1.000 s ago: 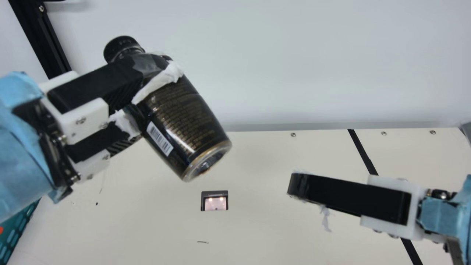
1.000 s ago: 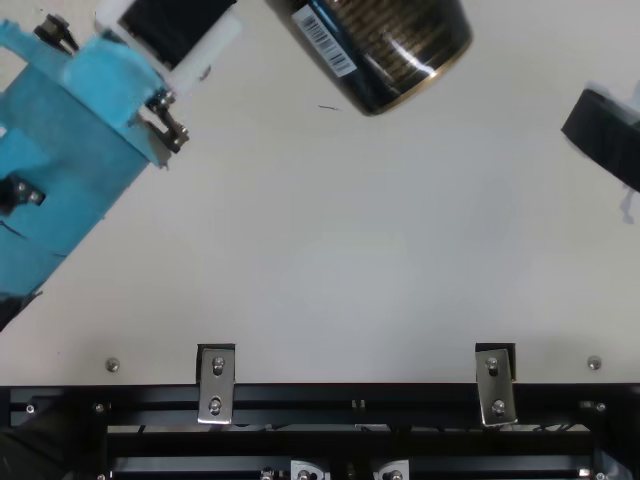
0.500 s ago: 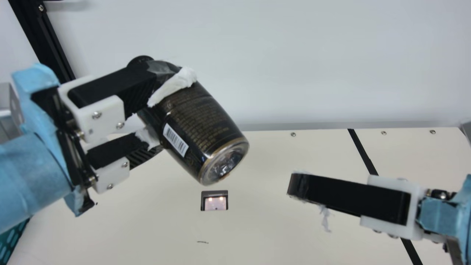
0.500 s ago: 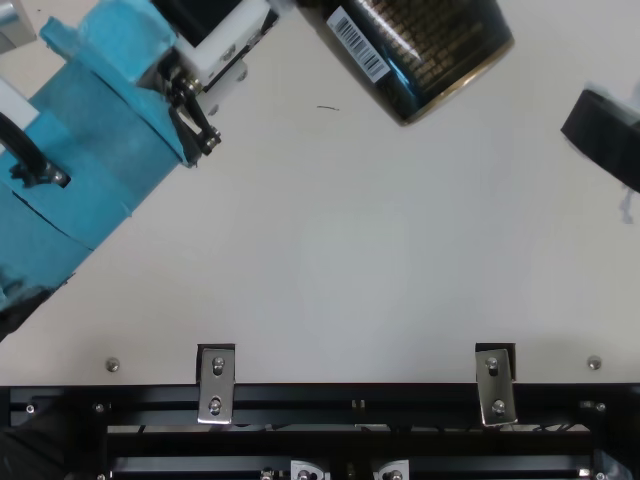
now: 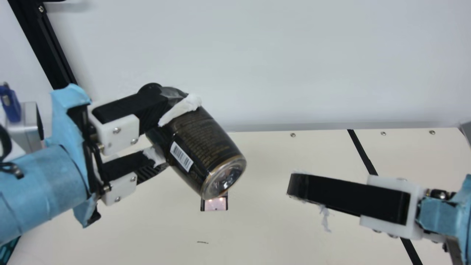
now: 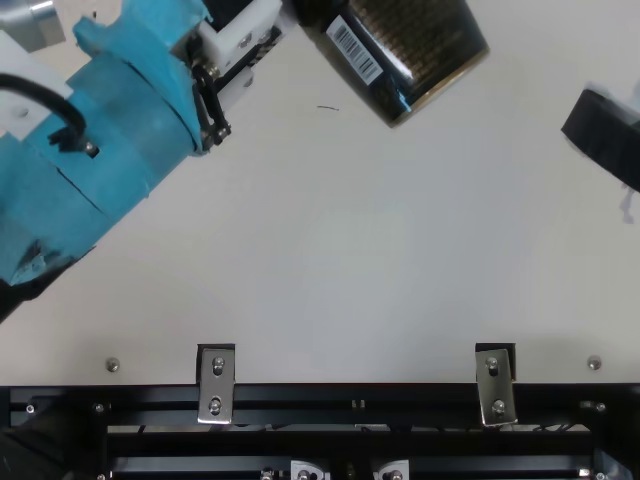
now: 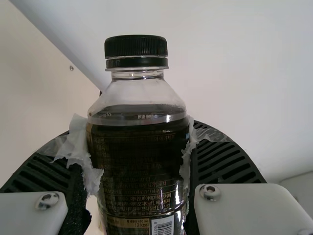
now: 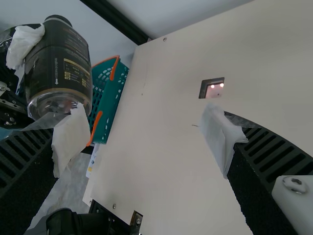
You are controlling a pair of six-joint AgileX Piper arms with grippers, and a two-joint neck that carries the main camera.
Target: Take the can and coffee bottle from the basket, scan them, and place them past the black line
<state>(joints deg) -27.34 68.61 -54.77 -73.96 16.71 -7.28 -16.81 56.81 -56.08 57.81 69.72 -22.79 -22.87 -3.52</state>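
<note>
The left hand (image 7: 137, 147) is closed around the upper body of the coffee bottle (image 5: 200, 141), holding it tilted in the air above the worktop (image 5: 257, 228), base lowest. That high grip leaves the barcode (image 5: 181, 156) uncovered — presumably for the scanner (image 5: 216, 204) set into the worktop. The code faces upward and outward, so the bottle probably needs rolling before it reads. White wrapping (image 5: 182, 108) on the fingers likely cushions the smooth plastic and adds friction. The right hand (image 8: 145, 138) is wide and empty near the black line (image 5: 362, 151) — perhaps placed for a handover.
</note>
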